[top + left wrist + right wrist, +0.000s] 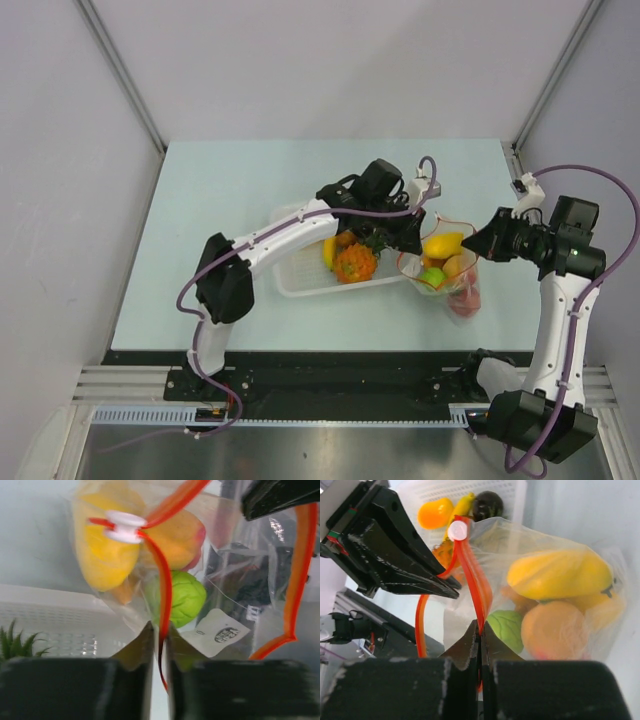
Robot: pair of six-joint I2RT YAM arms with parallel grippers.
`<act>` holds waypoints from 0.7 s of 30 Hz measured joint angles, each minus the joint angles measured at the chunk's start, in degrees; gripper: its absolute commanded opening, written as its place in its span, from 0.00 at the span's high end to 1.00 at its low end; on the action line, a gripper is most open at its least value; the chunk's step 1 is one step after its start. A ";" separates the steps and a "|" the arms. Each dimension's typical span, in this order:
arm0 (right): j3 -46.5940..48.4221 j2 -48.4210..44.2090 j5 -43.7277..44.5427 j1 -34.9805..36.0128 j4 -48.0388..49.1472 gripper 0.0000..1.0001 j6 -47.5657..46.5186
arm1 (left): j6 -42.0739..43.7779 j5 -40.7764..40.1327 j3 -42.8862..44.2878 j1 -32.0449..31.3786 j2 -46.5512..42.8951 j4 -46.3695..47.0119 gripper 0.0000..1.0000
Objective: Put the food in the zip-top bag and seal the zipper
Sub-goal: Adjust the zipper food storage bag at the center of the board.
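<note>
The clear, crinkly zip-top bag (447, 268) is stood toward the front right of the pale tabletop (220, 200), just beside the white perforated plastic basket (300, 285). Yellow, green and orange plastic toy fruits (560, 572) are seen inside it. Its thin red-orange zipper strip (470, 575) is pinched by the nearly closed left end effector (160, 632) below the white slider (124, 526). The strip is also clamped by the fully closed right end effector (480, 630). An orange toy pineapple (355, 262) is seen in the basket.

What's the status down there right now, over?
Left gripper pinching zipper. Right gripper shut on zipper. Bag mouth open, fruit inside. Pineapple waits in basket.
</note>
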 measured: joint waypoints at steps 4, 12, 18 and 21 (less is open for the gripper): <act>-0.35 -1.14 -4.50 0.35 -0.26 1.00 -0.09 | 0.20 3.58 3.45 -0.22 0.13 -2.91 1.00; -3.26 -3.28 -13.94 11.37 1.97 0.93 2.64 | 8.15 9.40 8.72 -0.15 -0.87 -15.28 1.00; -14.19 -7.85 -13.25 28.72 16.35 0.63 15.78 | 13.31 13.16 8.39 1.22 -1.22 -24.50 1.00; -17.99 -9.40 -10.23 37.00 22.86 0.42 19.65 | 15.41 14.10 6.97 3.26 -1.53 -26.45 0.99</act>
